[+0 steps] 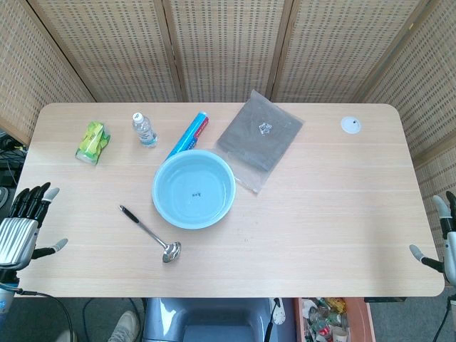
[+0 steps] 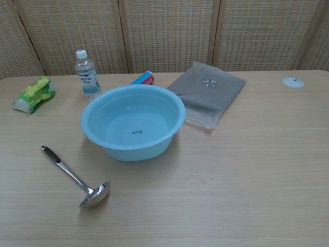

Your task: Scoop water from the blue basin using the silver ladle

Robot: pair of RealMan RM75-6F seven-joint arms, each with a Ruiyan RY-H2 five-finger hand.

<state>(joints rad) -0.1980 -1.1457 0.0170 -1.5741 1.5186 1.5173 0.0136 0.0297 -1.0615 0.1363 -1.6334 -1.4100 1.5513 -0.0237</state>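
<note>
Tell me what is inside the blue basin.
The blue basin holds clear water, with a small dark mark on its bottom showing through. Nothing else is in it; the silver ladle lies outside on the table. The basin's underside is hidden.

Bare table (image 1: 335,214) is lying open along the near edge and across the right side, giving both hands room to pass. The basin (image 1: 193,189) is blocking the middle, with the ladle (image 1: 151,234) lying just to its near left. A bottle (image 1: 144,130), green packet (image 1: 93,141), blue tube (image 1: 189,134) and grey pouch (image 1: 259,137) are crowding the far side.
</note>
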